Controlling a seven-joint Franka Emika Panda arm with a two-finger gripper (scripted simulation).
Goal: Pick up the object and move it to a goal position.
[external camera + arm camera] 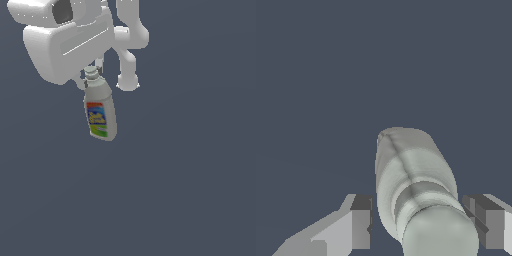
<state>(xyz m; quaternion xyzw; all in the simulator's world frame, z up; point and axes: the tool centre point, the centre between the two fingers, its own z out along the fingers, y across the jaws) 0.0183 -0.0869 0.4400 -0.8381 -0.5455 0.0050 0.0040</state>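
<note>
The object, a small white-grey bottle [100,112] with a red, blue, yellow and green label, appears in the exterior view just below the white arm, its capped neck pointing up into the hand. My gripper [91,74] sits around that neck. In the wrist view the bottle [413,170] runs away from the camera, with its rounded cap closest, between the two fingers. My gripper [418,202] is open: a clear gap shows between one finger [360,220] and the bottle, while the other finger [488,220] is close against its side. The label is hidden in the wrist view.
A plain dark blue-grey floor [190,190] fills both views. The arm's white links [65,45] cover the upper part of the exterior view's left. No goal marker shows.
</note>
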